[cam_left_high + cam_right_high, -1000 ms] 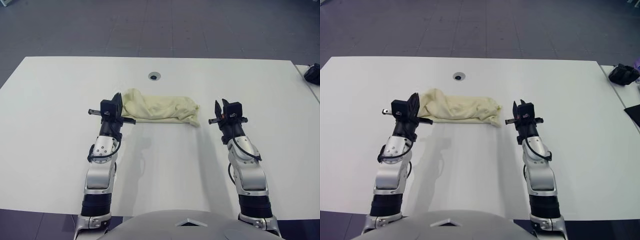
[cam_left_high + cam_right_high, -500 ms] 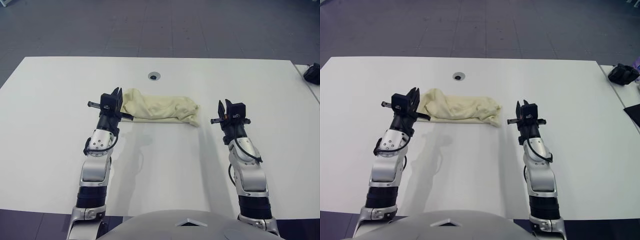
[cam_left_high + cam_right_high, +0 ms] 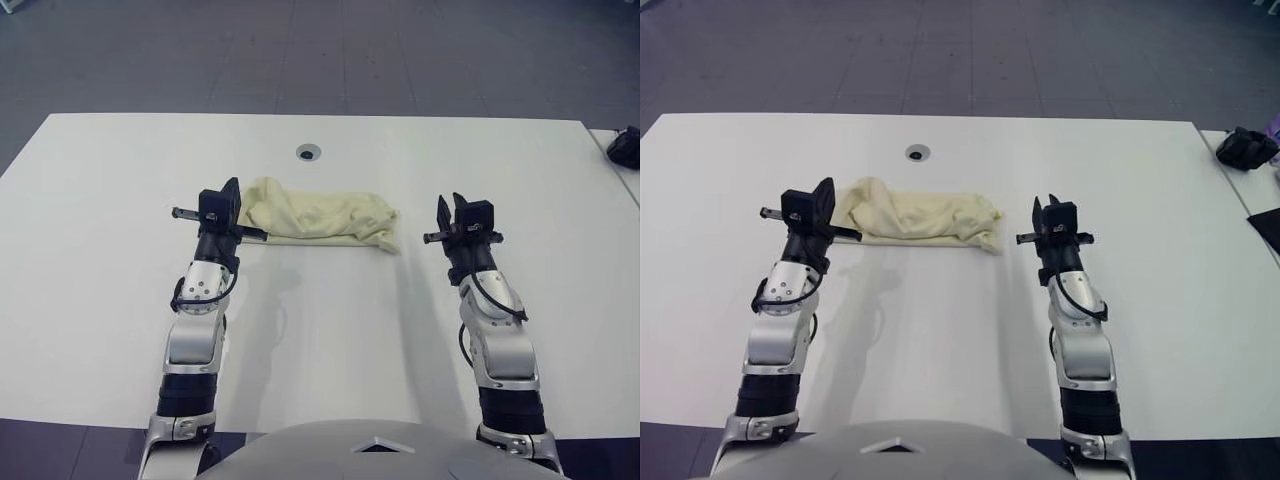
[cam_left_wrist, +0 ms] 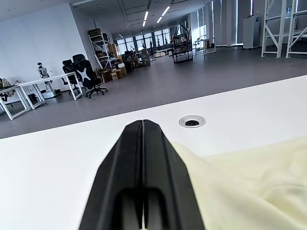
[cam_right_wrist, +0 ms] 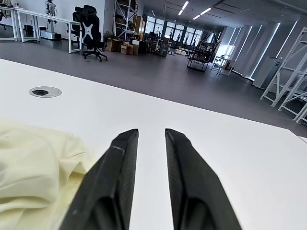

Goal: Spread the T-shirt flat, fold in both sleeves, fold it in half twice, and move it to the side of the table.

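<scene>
Here, the cream T-shirt [image 3: 320, 215] lies bunched on the white table [image 3: 100, 180], the left gripper [image 3: 235, 190] pinched closed just beside its left end, the right gripper [image 3: 450, 204], fingers narrowly parted, near its right end.

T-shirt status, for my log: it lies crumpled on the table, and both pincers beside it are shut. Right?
Only the left pincer is shut; the right pincer is open, as the right wrist view shows. The T-shirt does lie crumpled on the table.

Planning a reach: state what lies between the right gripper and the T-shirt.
Nothing but bare table between the right gripper and T-shirt, per the left eye view.
</scene>
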### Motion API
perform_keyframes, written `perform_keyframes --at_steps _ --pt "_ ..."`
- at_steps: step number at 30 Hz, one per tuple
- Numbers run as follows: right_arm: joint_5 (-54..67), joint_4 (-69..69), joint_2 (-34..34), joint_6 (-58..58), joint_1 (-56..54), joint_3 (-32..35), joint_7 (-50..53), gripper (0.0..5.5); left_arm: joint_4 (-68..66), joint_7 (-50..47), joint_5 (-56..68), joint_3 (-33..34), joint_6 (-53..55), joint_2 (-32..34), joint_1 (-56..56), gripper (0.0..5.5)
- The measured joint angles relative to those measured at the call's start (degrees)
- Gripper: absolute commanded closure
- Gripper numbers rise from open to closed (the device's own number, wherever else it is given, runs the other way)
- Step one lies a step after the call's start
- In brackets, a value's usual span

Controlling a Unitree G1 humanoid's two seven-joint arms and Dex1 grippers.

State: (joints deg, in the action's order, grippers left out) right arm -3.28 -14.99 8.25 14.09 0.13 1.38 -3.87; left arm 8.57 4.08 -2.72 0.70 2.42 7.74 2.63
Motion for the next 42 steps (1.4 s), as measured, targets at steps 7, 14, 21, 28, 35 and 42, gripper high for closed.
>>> perform_keyframes --at_steps 7,14,21,28,35,42 --pt "0.19 0.74 0.26 0.0 -1.53 0.09 -0.47 4.78 -1.09 -0.77 -0.03 -0.1 -0.56 -0.24 1.12 4.38" --pt "0.21 0.7 0.34 0.04 -1.5 0.08 -0.57 4.8 -0.74 -1.04 -0.19 -0.54 -0.55 -0.5 -0.75 4.18" --pt "0.2 0.54 0.31 0.12 -1.38 0.04 -0.44 4.45 -5.75 -0.08 -2.62 -1.62 -1.15 1.29 4.43 3.63" --pt "0.18 0.42 0.26 0.09 -1.19 -0.19 -0.33 4.21 -33.55 4.81 -12.18 -8.14 -0.5 9.59 20.23 2.43" --pt "0.63 -1.5 1.46 0.72 -1.23 -0.62 -2.81 4.73 -26.98 15.69 -14.46 -14.32 3.26 14.54 17.0 1.38" --pt "5.04 -14.74 9.63 6.6 6.54 2.16 -12.49 4.8 2.97 24.57 -12.8 -20.93 4.71 18.43 -2.6 0.36"
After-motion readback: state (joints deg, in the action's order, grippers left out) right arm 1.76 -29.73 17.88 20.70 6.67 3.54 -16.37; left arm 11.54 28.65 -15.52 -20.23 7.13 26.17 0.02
